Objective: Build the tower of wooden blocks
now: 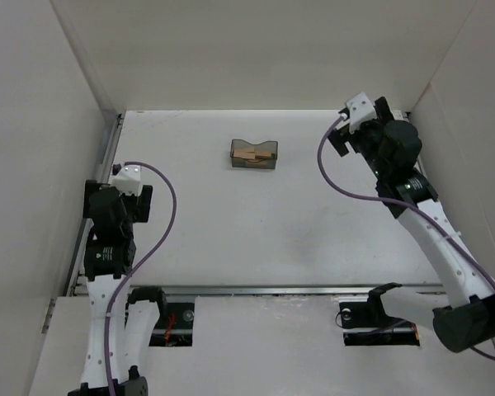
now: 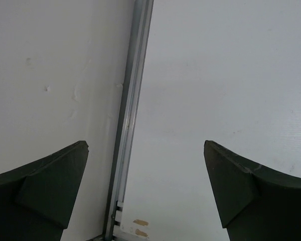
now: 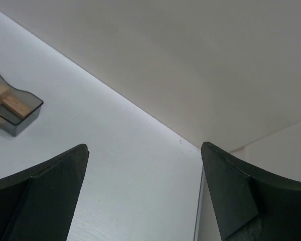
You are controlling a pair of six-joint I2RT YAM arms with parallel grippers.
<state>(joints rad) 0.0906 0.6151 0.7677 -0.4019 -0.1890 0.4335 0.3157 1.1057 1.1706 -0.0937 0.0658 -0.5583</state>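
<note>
Wood blocks (image 1: 254, 152) lie inside the grey bin (image 1: 254, 166), at the far middle of the surface (image 1: 256, 239). They are tan bars lying side by side; the count cannot be made out.

Left claw (image 2: 145, 193): spread wide, gripping nothing, at the surface's left edge with the metal rail (image 2: 133, 100) in its view.

Right claw (image 3: 143, 196): spread wide, gripping nothing, near the far right corner, well apart from the bin.

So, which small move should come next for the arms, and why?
Probably swing the right gripper toward the grey bin. Its jaws stand open and empty, its wrist camera shows the bin off to its left, and the wood blocks lie inside the bin, none taken out yet.
</note>
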